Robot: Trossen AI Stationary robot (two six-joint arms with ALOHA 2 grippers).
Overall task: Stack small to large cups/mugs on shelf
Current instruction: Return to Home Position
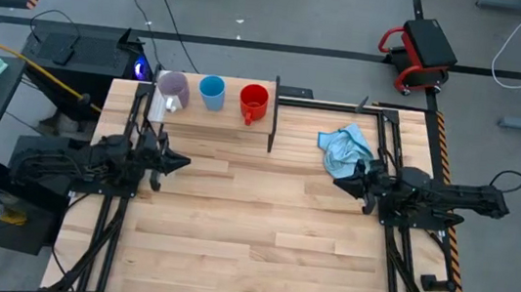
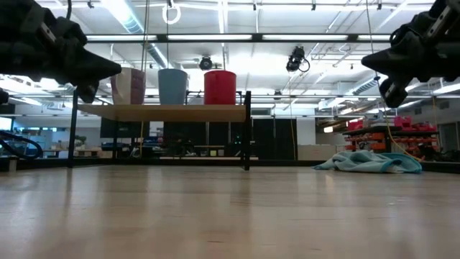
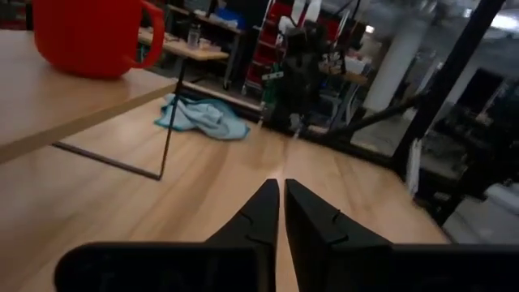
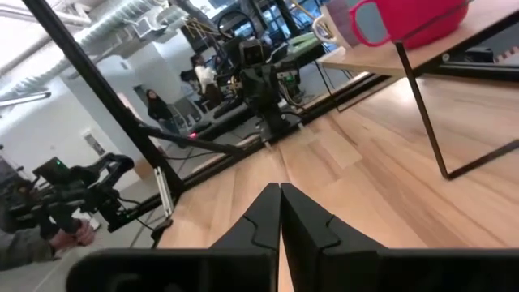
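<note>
Cups are lined along the shelf (image 1: 214, 126): lilac mug (image 1: 172, 88), light blue cup (image 1: 212, 91), red mug (image 1: 254, 102), none nested. They are judged rigid, light and smooth-walled; a rim or handle would be pinched. Clear of the shelf, the left gripper (image 1: 178, 163) and right gripper (image 1: 340, 184) are seen empty, fingers pressed together.

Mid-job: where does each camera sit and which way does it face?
High view: overhead, straight down on wood-plank table; both arms, left gripper, right gripper.
Low view: tabletop height, level toward light-wood shelf on black legs; grippers up top.
Left wrist: past own shut fingers toward red handled mug.
Right wrist: past its own shut fingers toward the shelf; both wrists share that mug.
</note>
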